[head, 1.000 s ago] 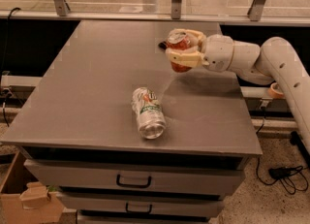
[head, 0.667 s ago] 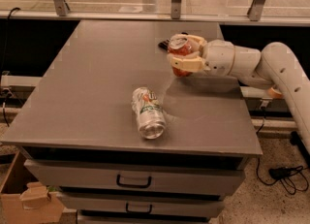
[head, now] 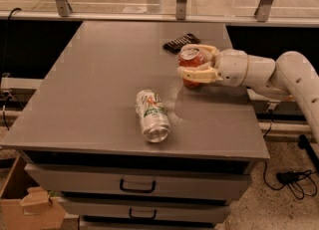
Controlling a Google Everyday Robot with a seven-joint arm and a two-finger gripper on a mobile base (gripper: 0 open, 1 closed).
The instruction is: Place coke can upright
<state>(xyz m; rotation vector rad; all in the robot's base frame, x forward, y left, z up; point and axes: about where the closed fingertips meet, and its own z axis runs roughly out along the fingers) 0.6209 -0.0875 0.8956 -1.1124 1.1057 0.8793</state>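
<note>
The coke can (head: 189, 59), red-orange with a silver top, stands upright on the grey table (head: 99, 89) towards its right side. My gripper (head: 191, 62) reaches in from the right on a white arm, with one cream finger behind the can and one in front of it (head: 195, 74). The fingers are opening to release the can. The can's base looks to be on or just above the tabletop.
A white-and-green silver can (head: 151, 115) lies on its side near the table's front middle. A flat black bar (head: 181, 42) lies just behind the coke can. Drawers sit below the tabletop. A cardboard box (head: 30, 204) stands on the floor at lower left.
My gripper has lowered the coke can towards the tabletop and moved it slightly nearer. The silver can has not moved.
</note>
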